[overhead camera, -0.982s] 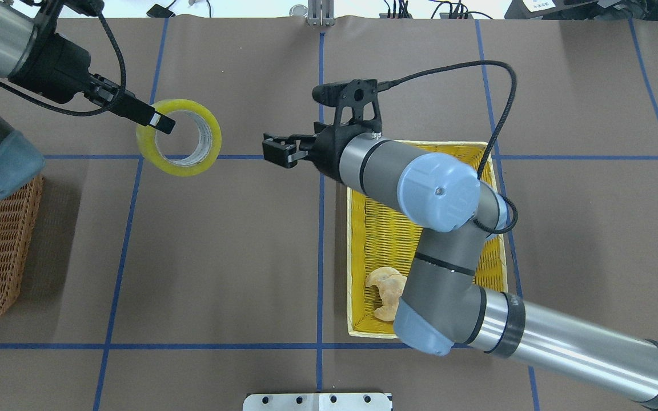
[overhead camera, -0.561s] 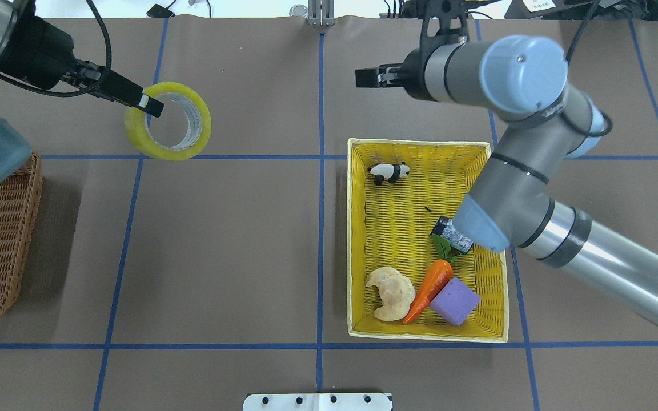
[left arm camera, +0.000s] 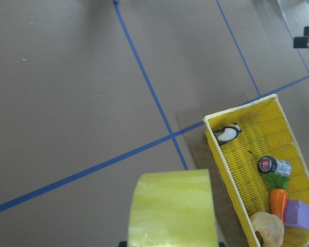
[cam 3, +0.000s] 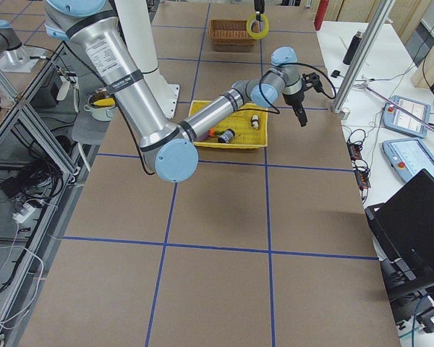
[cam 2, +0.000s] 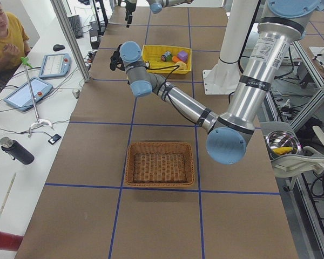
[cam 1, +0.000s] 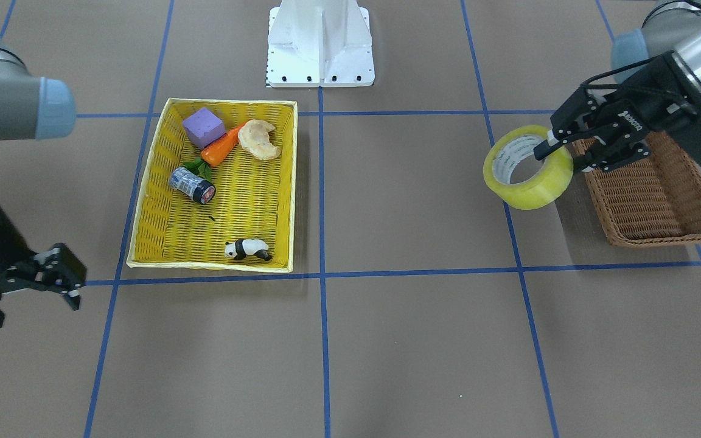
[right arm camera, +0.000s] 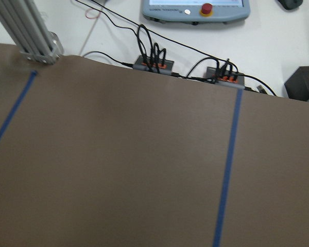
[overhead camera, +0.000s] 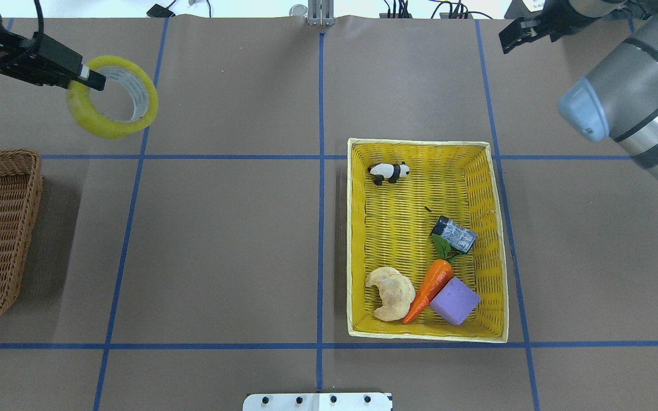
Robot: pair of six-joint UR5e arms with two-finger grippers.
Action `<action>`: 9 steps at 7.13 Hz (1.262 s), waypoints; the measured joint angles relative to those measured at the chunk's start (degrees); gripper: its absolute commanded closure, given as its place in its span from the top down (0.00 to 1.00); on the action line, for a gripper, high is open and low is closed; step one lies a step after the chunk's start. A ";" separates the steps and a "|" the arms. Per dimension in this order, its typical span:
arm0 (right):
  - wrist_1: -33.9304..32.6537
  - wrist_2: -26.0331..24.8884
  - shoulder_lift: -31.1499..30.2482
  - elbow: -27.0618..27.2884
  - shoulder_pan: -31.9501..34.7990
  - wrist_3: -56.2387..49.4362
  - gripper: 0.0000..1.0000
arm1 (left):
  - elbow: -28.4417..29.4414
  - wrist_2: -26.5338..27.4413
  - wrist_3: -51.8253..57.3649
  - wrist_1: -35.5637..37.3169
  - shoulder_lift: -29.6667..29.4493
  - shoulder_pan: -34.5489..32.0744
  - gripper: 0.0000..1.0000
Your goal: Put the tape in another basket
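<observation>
My left end effector [overhead camera: 92, 80], upper left of the overhead frame, is clamped on the wall of the tape [overhead camera: 100, 130], one finger inside the ring, holding it tilted above the desk [overhead camera: 220, 228]. The basket [overhead camera: 36, 188] sits apart at the left edge, lower down. My right end effector [overhead camera: 513, 35], upper right, is spread and empty.

The left gripper [overhead camera: 88, 78] is clamping the tape [overhead camera: 103, 127] by its wall, holding the roll beyond the brown basket [overhead camera: 36, 188] — not over it; the right gripper [overhead camera: 513, 35] is hanging by the table's far edge, well apart from the yellow basket [overhead camera: 356, 240].
</observation>
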 measured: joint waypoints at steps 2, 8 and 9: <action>-3.19 8.40 -3.80 -4.46 9.24 -15.81 1.00 | 0.12 -5.06 -1.81 -0.31 5.67 -5.16 0.00; -10.97 11.37 -18.28 -5.71 21.24 -43.16 1.00 | 8.55 -11.13 -0.09 -11.08 20.95 -11.27 0.00; -10.87 11.46 -18.93 -5.73 21.58 -43.91 1.00 | 14.39 -11.18 -0.21 -18.53 21.68 -11.34 0.00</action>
